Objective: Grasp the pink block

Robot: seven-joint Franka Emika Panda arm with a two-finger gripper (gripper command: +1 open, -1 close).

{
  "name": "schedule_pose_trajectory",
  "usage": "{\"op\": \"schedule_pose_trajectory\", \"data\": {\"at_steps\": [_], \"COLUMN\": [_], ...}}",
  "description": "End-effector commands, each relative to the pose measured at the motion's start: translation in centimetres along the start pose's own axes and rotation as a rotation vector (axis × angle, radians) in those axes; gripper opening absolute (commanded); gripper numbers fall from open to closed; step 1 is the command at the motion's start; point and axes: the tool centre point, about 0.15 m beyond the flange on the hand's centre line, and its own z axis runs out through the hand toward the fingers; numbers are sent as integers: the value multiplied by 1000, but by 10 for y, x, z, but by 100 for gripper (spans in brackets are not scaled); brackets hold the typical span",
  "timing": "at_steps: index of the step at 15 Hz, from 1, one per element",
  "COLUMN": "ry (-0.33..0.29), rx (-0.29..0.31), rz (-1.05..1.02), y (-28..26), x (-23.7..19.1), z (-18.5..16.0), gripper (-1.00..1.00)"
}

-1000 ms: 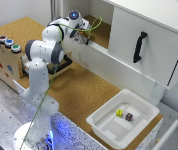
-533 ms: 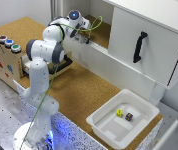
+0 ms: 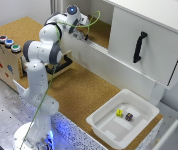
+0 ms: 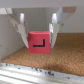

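Clamped on the block [image 4: 39, 42], the pincer [image 4: 39, 31] has one finger [image 4: 21, 32] on each side of it, pressed against opposite faces. That block is pink-red, square-faced, with a black L-shaped mark on the face toward the wrist camera. It hangs between the fingers above a cork floor [image 4: 60, 55], with a pale wall behind. In the exterior view the arm [image 3: 44, 50] reaches into an open cabinet [image 3: 139, 35], its pincer [image 3: 81, 31] over the cork shelf there; the block cannot be made out from that side. More cork covers the table [image 3: 84, 90]. A white tray [image 3: 104, 122] near the table's edge holds a yellow cube [image 3: 119, 113] and a dark cube [image 3: 128, 116], just beside each other. A wooden box [image 3: 1, 60] with coloured buttons stands at the exterior view's left.
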Motion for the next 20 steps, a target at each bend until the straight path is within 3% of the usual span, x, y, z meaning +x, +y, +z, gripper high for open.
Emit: {"op": "schedule_pose_trajectory", "data": {"at_steps": [1,9,12,15,20], "ry": [-90,-97,-116,-152,-249], "rx": [-28,268,336,356,320], "rz": [-81,-379,-429,-466,-613], "y": [-13,-6,-9,-20,-61], "x": [-29,-106,-130,-148,-172], "z": [-56,-87,-99,-98,-82], "gripper": [-100,-100,-100,-100,-100]}}
